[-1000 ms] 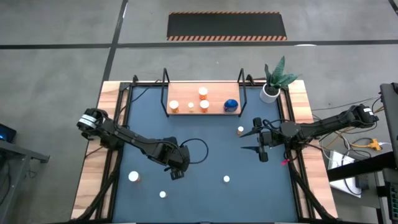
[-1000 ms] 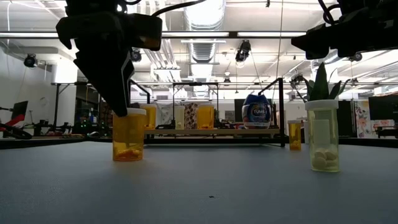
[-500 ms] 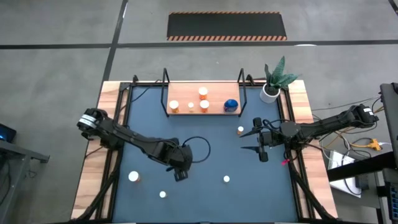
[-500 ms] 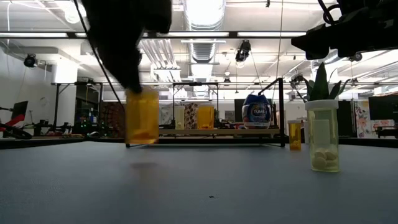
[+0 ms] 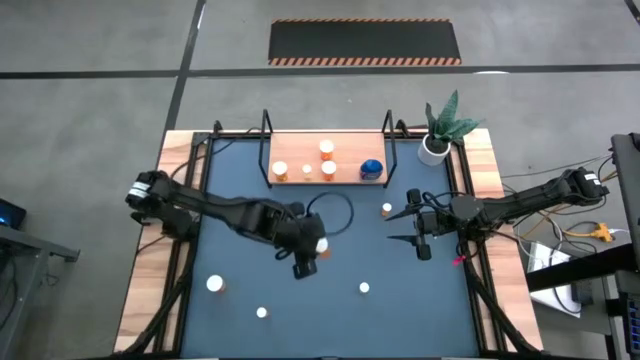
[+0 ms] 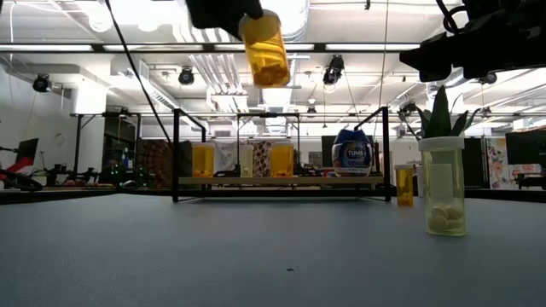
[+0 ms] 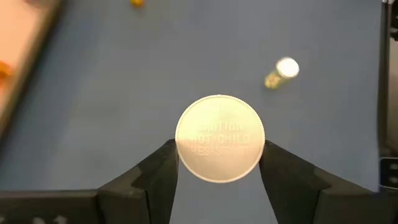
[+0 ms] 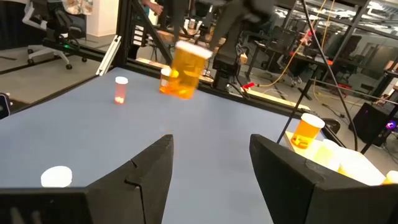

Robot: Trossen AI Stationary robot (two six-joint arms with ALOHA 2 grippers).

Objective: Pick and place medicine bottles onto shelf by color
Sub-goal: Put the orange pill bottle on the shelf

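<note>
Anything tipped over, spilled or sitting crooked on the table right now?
Nothing spilled. The only thing off upright is the orange bottle held in the left tool, which hangs tilted above the mat. The bottles on the shelf and the loose ones on the mat stand upright. The right tool waits open, holding nothing.

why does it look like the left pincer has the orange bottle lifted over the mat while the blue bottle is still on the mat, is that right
Partly. The left pincer does hold the orange bottle above the mat, but the high view shows the blue bottle standing on the shelf, not the mat.
</note>
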